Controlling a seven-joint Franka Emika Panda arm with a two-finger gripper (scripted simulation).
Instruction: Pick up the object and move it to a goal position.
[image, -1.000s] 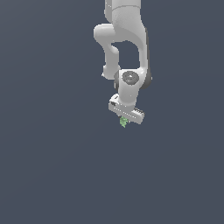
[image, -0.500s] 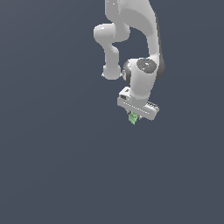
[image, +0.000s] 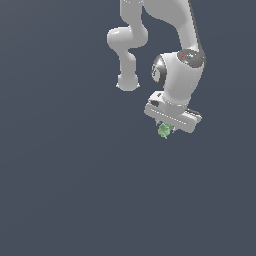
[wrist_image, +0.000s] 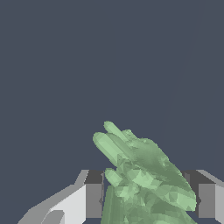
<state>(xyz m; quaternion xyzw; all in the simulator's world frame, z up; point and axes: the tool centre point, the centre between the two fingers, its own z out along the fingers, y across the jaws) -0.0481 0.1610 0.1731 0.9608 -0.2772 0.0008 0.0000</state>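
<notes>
I see the gripper (image: 167, 131) closed on the green lump (image: 164, 130), pinched between both fingers (wrist_image: 93, 200) and hanging just beneath the hand. Held this way for transport, I judge; no goal marker visible.

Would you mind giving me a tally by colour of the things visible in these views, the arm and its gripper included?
White: 2, the robot arm and its gripper.
Light green: 1, the bumpy object held between the gripper's fingers.
Total: 3.
</notes>
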